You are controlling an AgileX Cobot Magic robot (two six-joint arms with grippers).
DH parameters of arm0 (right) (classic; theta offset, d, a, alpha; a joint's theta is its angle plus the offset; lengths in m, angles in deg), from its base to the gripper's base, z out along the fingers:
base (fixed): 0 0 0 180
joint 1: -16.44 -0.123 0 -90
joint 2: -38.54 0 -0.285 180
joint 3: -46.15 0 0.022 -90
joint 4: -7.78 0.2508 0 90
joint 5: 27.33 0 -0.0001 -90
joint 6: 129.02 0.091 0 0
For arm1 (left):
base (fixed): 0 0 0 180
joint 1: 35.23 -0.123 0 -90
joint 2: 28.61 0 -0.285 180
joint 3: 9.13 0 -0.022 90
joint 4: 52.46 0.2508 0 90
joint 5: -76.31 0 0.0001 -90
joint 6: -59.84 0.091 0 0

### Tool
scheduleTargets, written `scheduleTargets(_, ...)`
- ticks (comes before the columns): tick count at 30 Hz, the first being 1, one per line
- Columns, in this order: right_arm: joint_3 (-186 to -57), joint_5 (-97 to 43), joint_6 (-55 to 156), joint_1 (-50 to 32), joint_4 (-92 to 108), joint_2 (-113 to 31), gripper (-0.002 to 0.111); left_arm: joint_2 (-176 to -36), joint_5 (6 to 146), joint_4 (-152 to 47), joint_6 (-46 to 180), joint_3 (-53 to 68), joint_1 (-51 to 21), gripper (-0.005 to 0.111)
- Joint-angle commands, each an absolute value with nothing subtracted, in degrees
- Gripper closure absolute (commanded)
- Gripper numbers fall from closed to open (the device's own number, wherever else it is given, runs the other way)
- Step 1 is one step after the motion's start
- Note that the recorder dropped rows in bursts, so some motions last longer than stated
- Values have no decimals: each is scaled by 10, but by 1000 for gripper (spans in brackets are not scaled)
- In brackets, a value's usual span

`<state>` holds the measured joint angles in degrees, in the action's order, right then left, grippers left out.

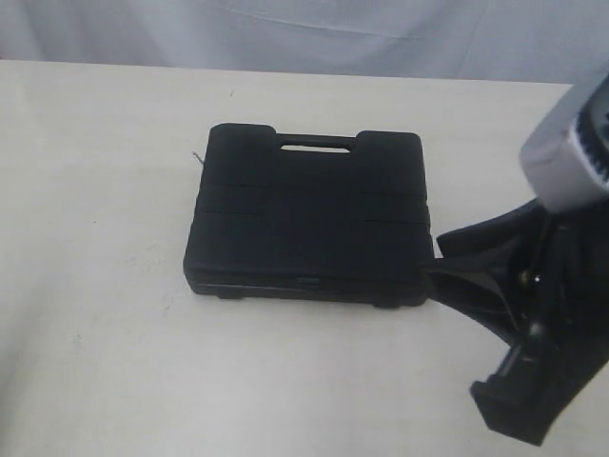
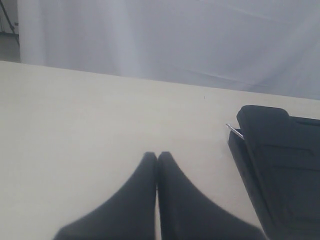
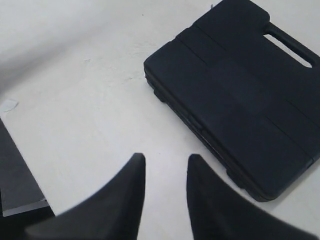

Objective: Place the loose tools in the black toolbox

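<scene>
Black toolbox (image 1: 309, 219) lies closed in the middle of the cream table (image 1: 95, 190). A thin metal tool end sticks out at its far left side, so packing looks unfinished, though I cannot see inside. Left gripper (image 2: 157, 156) is pinched together, empty. Right gripper (image 3: 165, 160), near the toolbox, stands narrowly parted, holding nothing.

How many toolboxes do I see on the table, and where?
1. The toolbox lies closed near the middle of the table, its slot handle on the far side. The right arm hides some of the table.
</scene>
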<state>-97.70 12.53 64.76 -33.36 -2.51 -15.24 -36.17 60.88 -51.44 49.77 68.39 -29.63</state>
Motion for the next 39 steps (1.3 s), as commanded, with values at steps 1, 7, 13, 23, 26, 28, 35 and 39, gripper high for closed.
scheduleTargets(1, -967, 98, 634, -319, -49, -91, 80, -364, 609, -512, 498, 681, -293, 107)
scheduleTargets(7, -827, -96, 618, -135, 89, 51, 80, -364, 609, -512, 498, 681, -293, 107)
scheduleTargets(13, -683, -170, 595, -52, 96, 180, 80, -364, 609, -512, 498, 681, -293, 107)
scheduleTargets(23, -566, -210, 548, 21, 96, 308, 80, -364, 609, -512, 498, 681, -293, 107)
scheduleTargets(26, -566, -202, 545, 33, 96, 308, 80, -364, 609, -512, 498, 681, -293, 107)
scheduleTargets(28, -566, -193, 544, 35, 88, 308, 80, -364, 609, -512, 498, 681, -293, 107)
scheduleTargets(35, -566, -149, 544, 35, 74, 308, 80, -364, 609, -512, 498, 681, -293, 107)
scheduleTargets(39, -566, -149, 544, 35, 74, 308, 80, -364, 609, -512, 498, 681, -293, 107)
